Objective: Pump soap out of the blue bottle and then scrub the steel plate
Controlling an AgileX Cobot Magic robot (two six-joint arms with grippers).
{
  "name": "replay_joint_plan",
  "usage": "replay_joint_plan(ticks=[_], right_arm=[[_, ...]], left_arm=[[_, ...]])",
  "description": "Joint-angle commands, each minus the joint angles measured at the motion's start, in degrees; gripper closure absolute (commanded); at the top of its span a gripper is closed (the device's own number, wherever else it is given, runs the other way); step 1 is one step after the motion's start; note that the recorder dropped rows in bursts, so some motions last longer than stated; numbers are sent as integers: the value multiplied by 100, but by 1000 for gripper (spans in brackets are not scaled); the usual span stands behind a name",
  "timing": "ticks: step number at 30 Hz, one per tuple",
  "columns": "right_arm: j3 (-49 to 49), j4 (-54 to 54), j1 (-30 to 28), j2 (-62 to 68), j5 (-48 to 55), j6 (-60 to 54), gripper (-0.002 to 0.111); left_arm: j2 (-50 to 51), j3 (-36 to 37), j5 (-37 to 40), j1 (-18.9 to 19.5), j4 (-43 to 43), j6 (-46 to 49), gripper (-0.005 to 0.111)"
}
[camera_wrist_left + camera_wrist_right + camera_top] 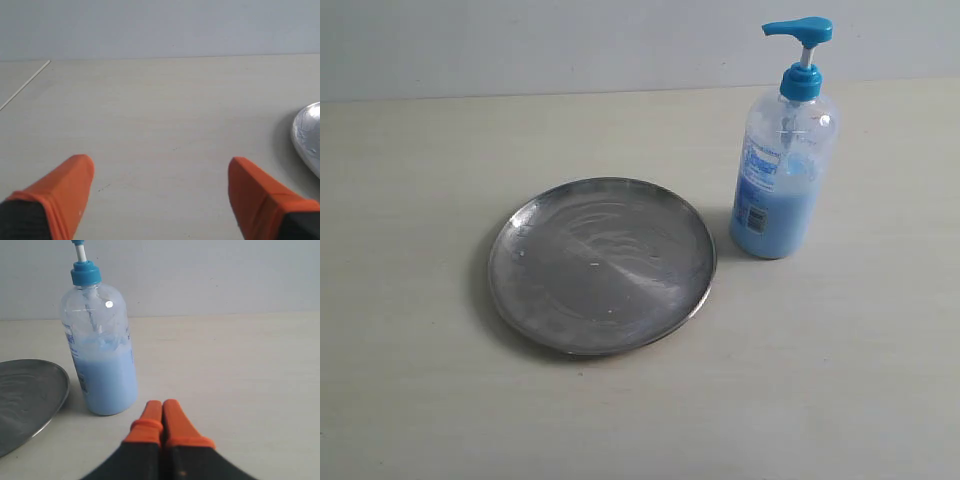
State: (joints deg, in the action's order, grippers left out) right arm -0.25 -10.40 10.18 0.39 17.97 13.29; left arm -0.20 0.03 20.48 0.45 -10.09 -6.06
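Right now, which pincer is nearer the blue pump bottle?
Right. The right pincer, shut, sits close to the blue pump bottle, not touching. The left pincer, open, is beyond the steel plate, seeing only its edge.

Exterior view, right of frame: print on the label (758, 188) of the blue bottle (782, 170) is too small to be read. Left wrist view: the steel plate (309, 135) is cut off by the frame edge, only a sliver of rim being shown; the left gripper (161, 167) is truncated behind its fingers. Right wrist view: the pump head is cropped beyond its stem (80, 252), the plate is partly cut off, and the body of the right gripper (162, 407) is cropped.
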Motion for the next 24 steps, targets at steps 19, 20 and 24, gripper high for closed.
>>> replay_joint_plan(ticks=[19,20,24], right_arm=[[-66,-11,-21,204,-14,-11,108],[-144,-11,-21,314,-14,-11,108],[-485,-11,-21,763,-14,-11,108]], left_arm=[[20,-3,-48,21,44,-21,32],[20,-3,-48,21,44,-21,32],[20,-3,-48,21,44,-21,32]])
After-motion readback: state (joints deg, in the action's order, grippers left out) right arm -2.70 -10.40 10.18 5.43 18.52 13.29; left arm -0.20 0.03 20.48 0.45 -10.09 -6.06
